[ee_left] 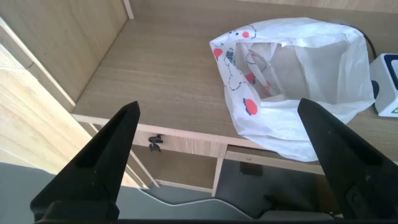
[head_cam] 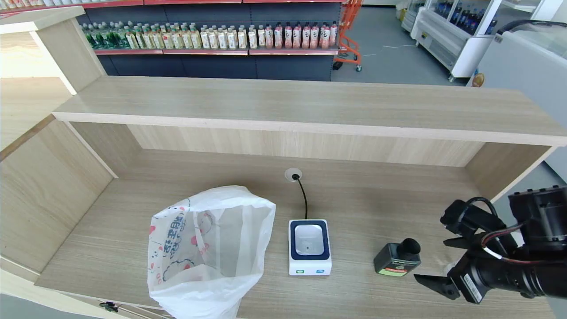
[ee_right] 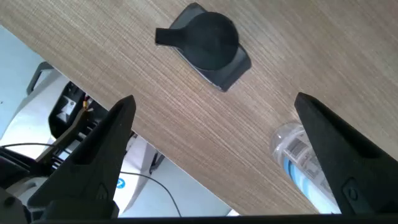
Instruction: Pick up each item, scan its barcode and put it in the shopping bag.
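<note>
Right gripper [head_cam: 431, 260]: jaws are gaping wide and holding nothing, hanging low over the right near corner of the tabletop [head_cam: 363, 208].

Dark bottle [head_cam: 397, 259] is sitting just left of the jaws, apart from them. It appears to be standing upright with its black cap up, so its long axis is likely running vertical. In the right wrist view the right gripper [ee_right: 214, 104] is opening toward the dark bottle [ee_right: 205, 46], which is sitting just ahead of the gap.

Clear bottle [ee_right: 295, 158] is lying on its side close by one finger, long axis flat along the tabletop.

Scanner [head_cam: 309, 248] is sitting farther left, mid-tabletop. The bag [head_cam: 208, 252] is standing left of it, mouth open upward.

Left gripper [ee_left: 219, 107]: jaws likewise wide and empty, hanging off the near edge by the bag [ee_left: 292, 81], well apart from both bottles.

Judgement: the right arm is much the nearer. A short reach left should be bringing the dark bottle between the jaws.
</note>
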